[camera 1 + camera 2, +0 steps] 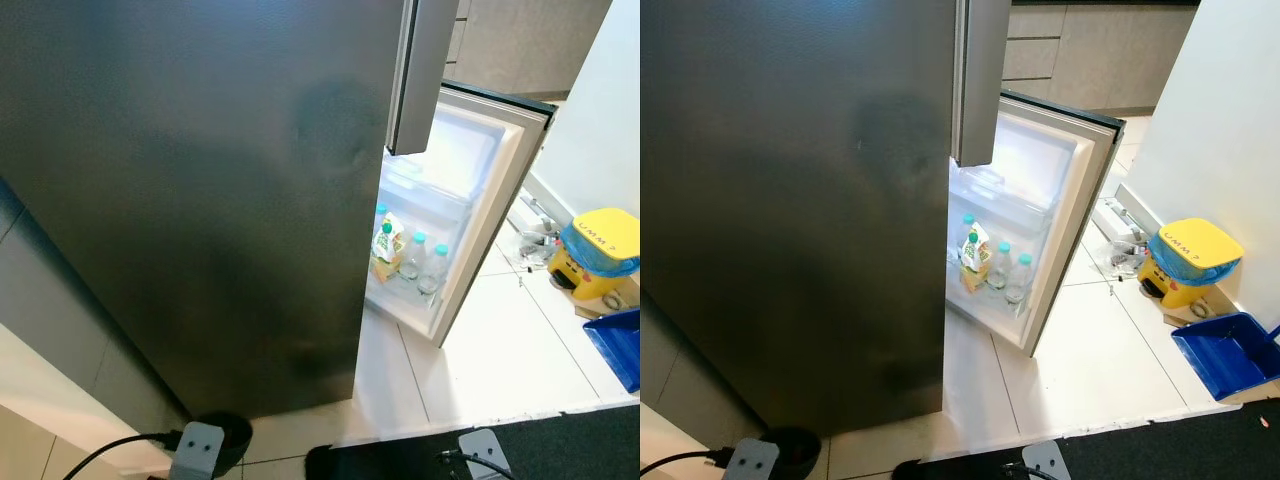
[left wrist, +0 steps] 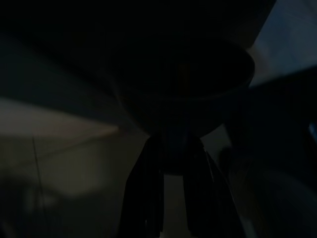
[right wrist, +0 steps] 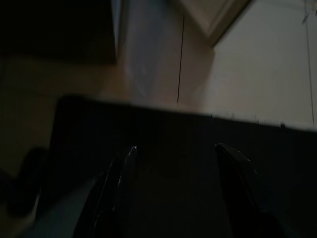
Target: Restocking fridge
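Fridge [image 1: 790, 200] dark grey, close ahead; lower door [image 1: 1065, 210] open. Door shelf holds juice carton [image 1: 975, 258] beside three clear bottles [image 1: 1001, 266]. Yellow bin [image 1: 1188, 260] and blue tray [image 1: 1228, 352] on tiled floor [image 1: 1090, 360]. Right end effector [image 3: 176, 156] wide open, empty, above dark mat [image 3: 173, 148]. Left end effector [image 2: 171, 183]: too dark, cannot tell grip.

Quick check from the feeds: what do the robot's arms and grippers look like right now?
Each wrist ends in a light grey block; the left one has a dark socket and a black cable running off it, the right wrist a thinner black wire. The right gripper has two long glossy black fingers. The left gripper has dark fingers, dimly lit.
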Controlling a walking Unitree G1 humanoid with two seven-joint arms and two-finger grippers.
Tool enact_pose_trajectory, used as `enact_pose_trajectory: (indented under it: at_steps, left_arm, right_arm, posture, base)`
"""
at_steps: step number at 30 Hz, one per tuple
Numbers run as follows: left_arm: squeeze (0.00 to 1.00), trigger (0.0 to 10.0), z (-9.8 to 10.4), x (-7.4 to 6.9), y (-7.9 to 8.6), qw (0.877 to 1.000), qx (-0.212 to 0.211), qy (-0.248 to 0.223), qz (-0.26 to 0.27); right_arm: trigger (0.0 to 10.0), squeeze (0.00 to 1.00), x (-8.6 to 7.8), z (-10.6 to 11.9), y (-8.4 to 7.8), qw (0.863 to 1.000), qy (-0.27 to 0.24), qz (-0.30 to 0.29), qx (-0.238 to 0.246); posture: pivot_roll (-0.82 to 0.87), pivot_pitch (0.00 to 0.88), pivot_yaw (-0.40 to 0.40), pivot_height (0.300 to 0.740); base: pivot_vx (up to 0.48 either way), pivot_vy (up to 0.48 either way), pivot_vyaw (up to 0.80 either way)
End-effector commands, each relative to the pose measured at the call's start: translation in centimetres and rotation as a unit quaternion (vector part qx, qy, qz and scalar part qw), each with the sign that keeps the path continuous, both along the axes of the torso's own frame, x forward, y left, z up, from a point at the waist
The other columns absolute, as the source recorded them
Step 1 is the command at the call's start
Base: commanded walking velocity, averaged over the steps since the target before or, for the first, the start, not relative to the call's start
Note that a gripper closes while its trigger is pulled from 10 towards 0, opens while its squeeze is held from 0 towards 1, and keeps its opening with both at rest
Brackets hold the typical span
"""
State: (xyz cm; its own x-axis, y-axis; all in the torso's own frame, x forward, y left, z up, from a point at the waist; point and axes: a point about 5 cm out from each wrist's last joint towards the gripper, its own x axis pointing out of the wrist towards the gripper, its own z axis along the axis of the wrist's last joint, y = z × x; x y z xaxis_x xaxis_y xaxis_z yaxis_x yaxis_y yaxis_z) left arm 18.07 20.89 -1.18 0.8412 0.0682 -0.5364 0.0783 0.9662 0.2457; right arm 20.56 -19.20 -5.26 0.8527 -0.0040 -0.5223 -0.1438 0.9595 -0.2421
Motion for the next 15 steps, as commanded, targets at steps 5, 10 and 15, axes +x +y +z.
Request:
enact_pose_trajectory:
  at_steps: [5,10,15]
  left_arm:
    - [0.0,10.0,-0.5,0.0,-0.2,1.0,0.008,-0.01,-0.008]
    - [0.0,10.0,-0.6,0.2,-0.3,1.0,0.009,-0.018,-0.009]
    - [0.0,10.0,-0.5,0.5,-0.5,0.999,0.007,-0.03,-0.01]
  right_arm:
    - [10.0,0.0,0.5,0.3,0.8,1.0,-0.014,0.003,0.009]
    - [10.0,0.0,0.7,0.4,1.0,1.0,-0.018,0.004,0.011]
    - [10.0,0.0,1.1,0.7,1.2,1.0,-0.025,0.007,0.012]
  posture:
    - [-0.04,0.124,0.016,0.74]
    - [-0.04,0.122,0.015,0.74]
    - [-0.04,0.119,0.014,0.74]
  base:
    - [0.0,0.0,0.0]
    - [0.0,0.0,0.0]
    - [0.0,-0.322,0.0]
